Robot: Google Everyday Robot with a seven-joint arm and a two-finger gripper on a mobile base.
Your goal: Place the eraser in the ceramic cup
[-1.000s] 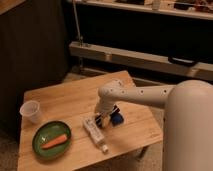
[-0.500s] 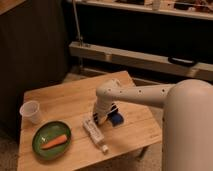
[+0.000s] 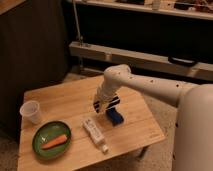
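Observation:
The ceramic cup [image 3: 31,111] is small and whitish and stands upright at the table's left edge. A small blue block [image 3: 115,116], which looks like the eraser, lies on the wooden table [image 3: 65,97] near the middle right. My gripper [image 3: 103,105] hangs from the white arm just above and to the left of the blue block, far to the right of the cup. I see nothing held in it.
A green plate [image 3: 46,132] with a carrot [image 3: 55,141] sits at the front left, below the cup. A white oblong tube-like object [image 3: 94,131] lies in front of the gripper. Dark shelving and a metal rail stand behind the table.
The gripper has moved up, off the blue block, which now shows on the table to its lower right. Cup, plate and white object have not moved.

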